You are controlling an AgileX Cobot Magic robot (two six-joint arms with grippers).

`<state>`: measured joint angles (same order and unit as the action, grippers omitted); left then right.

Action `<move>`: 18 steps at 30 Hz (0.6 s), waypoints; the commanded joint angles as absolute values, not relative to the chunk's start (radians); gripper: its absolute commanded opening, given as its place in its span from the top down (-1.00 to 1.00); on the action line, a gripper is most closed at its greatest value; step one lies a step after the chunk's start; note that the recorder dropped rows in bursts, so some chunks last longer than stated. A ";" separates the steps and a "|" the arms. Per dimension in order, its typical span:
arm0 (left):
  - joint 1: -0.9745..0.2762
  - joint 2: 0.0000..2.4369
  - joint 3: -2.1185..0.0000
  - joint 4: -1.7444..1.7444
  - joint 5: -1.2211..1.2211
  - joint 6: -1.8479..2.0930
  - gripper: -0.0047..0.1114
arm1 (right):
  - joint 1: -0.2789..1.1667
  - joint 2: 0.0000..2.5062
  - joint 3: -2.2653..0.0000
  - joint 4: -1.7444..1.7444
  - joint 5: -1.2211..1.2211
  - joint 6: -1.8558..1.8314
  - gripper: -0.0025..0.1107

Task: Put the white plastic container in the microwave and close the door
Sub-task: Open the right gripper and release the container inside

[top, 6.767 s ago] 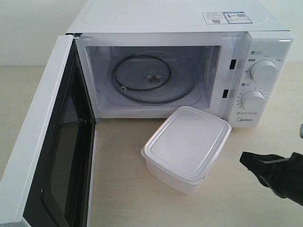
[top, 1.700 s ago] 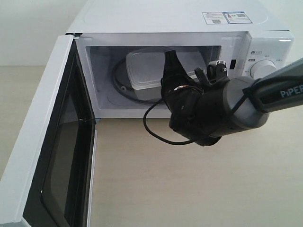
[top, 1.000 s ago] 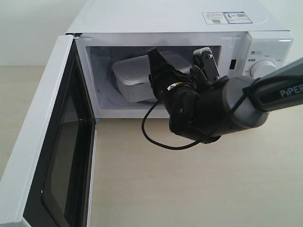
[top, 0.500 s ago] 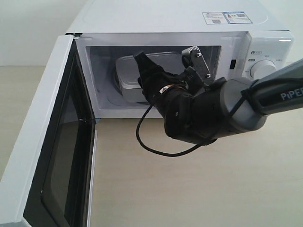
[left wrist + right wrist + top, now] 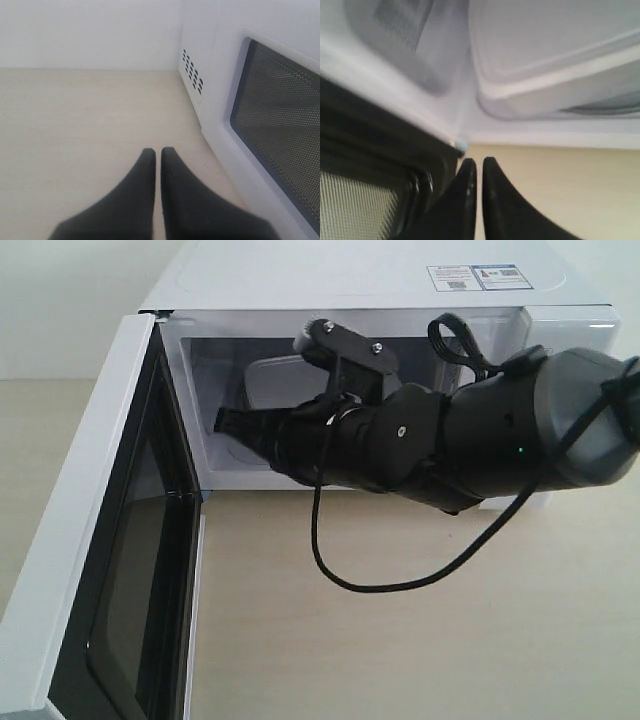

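The white microwave (image 5: pixel 330 275) stands with its door (image 5: pixel 90 530) swung wide open to the left. The white plastic container (image 5: pixel 268 382) rests lid-up inside the cavity, mostly hidden behind my right arm. In the right wrist view the container (image 5: pixel 555 60) lies just beyond the cavity's front sill. My right gripper (image 5: pixel 224 420) is shut and empty, outside the cavity, its tip low near the door's hinge side. That right gripper (image 5: pixel 478 163) sits next to the door's black inner frame (image 5: pixel 370 160). My left gripper (image 5: pixel 157 152) is shut and empty over the table, beside the door's outer window (image 5: pixel 280 110).
The right arm's bulky body (image 5: pixel 480 435) and a looping black cable (image 5: pixel 380 585) cross the front of the microwave and hide its dials. Light wooden tabletop (image 5: pixel 420 650) extends in front. Vent holes (image 5: pixel 192 75) mark the microwave's side wall.
My right gripper has let go of the container, drawn back out of the cavity and swung left toward the door hinge with its fingers now together. The container stays inside.
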<state>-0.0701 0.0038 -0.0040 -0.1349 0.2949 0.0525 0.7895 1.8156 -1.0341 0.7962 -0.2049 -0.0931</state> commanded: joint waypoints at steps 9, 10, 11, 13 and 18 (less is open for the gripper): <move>-0.071 0.000 0.000 -0.131 0.296 0.055 0.84 | 0.795 1.807 -1.023 0.789 -0.116 -0.484 0.96; -0.071 0.000 0.000 -0.131 0.296 0.055 0.84 | 0.800 1.807 -1.006 0.789 -0.139 -0.484 0.96; -0.071 0.000 0.000 -0.131 0.296 0.055 0.84 | 0.810 1.807 -0.983 0.789 -0.175 -0.482 0.96; -0.071 0.000 0.000 -0.131 0.296 0.055 0.84 | 0.833 1.807 -0.926 0.789 -0.264 -0.482 0.96; -0.071 0.000 0.000 -0.131 0.296 0.055 0.84 | 0.877 1.807 -0.793 0.764 -0.498 -0.443 0.96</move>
<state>-0.0701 0.0038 -0.0040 -0.1349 0.2949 0.0525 0.8661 1.8150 -0.8433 0.7809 -0.3749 -0.4656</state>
